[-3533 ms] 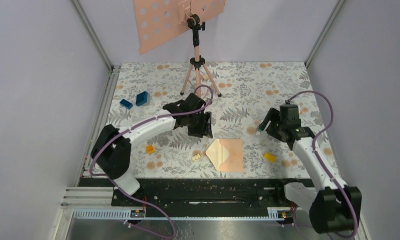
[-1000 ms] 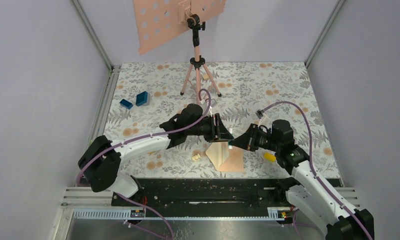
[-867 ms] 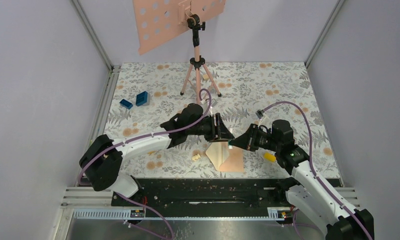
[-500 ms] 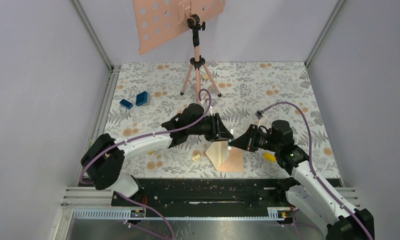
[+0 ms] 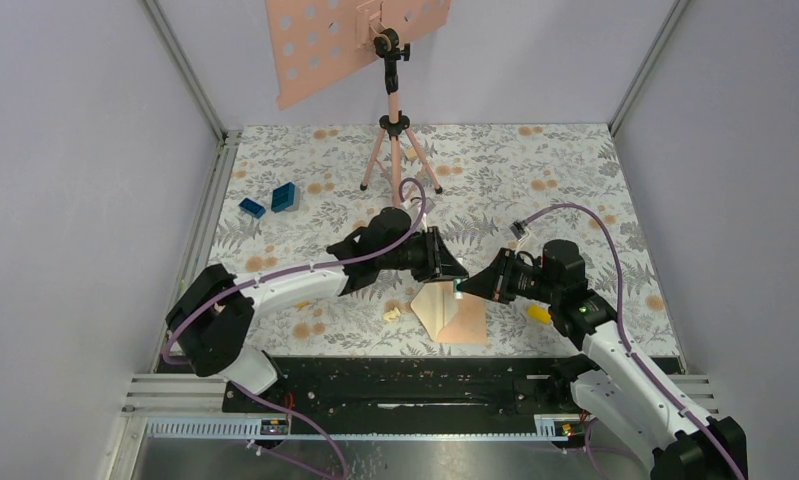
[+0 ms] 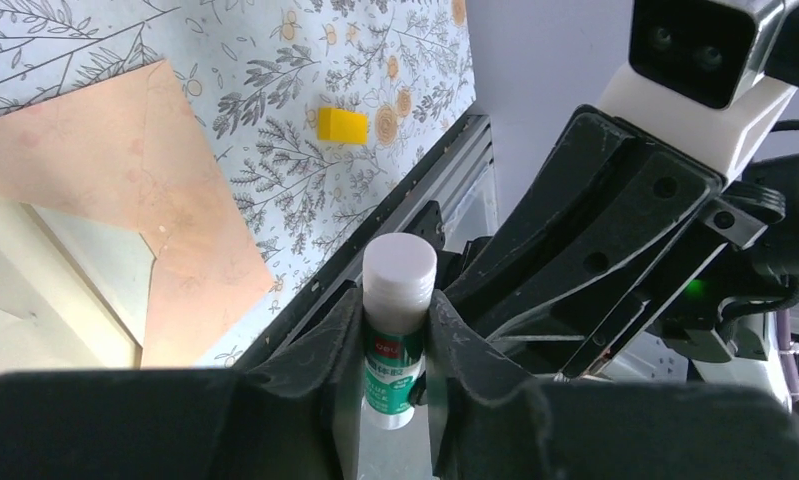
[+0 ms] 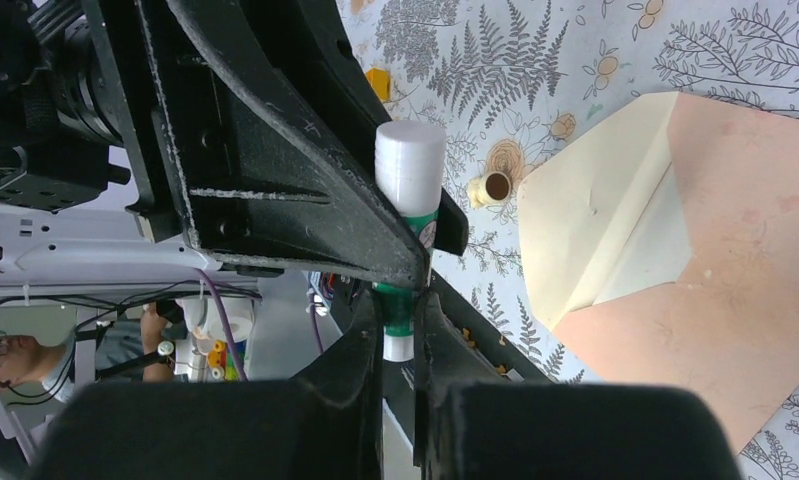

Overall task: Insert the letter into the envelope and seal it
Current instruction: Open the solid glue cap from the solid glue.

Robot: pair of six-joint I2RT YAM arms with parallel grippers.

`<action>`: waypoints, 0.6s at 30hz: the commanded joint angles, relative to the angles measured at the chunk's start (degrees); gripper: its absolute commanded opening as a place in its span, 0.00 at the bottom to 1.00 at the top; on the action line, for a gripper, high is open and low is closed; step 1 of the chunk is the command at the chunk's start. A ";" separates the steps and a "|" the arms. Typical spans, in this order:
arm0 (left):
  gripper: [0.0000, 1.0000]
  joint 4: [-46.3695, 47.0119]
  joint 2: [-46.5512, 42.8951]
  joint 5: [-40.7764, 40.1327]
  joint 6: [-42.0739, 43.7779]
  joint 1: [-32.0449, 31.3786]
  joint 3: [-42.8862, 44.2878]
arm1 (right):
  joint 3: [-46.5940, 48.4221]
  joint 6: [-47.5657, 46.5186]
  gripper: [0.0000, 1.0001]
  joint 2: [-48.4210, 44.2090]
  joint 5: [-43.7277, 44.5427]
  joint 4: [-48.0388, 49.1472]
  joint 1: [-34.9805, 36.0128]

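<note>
The peach envelope lies flat near the table's front edge, its cream-lined flap open to the left. It also shows in the left wrist view and the right wrist view. The letter's white edge shows inside the envelope's open mouth. Just above the envelope's far edge my two grippers meet on a glue stick with a white cap and a green label. My left gripper presses it from both sides just below the cap. My right gripper is shut on its green lower end.
A yellow block lies right of the envelope and a small cream piece left of it. Two blue blocks sit at the back left. A pink tripod carrying a perforated pink plate stands at the back. A black rail runs along the near edge.
Since 3.5 s ago both arms have come together over the envelope. Over the last second the left jaws have narrowed onto the glue stick, and the arms have barely shifted.
</note>
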 commanded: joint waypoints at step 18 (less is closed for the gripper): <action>0.00 21.20 -8.85 9.08 -5.87 6.96 0.47 | -4.84 26.12 0.86 -3.89 -3.15 33.09 0.59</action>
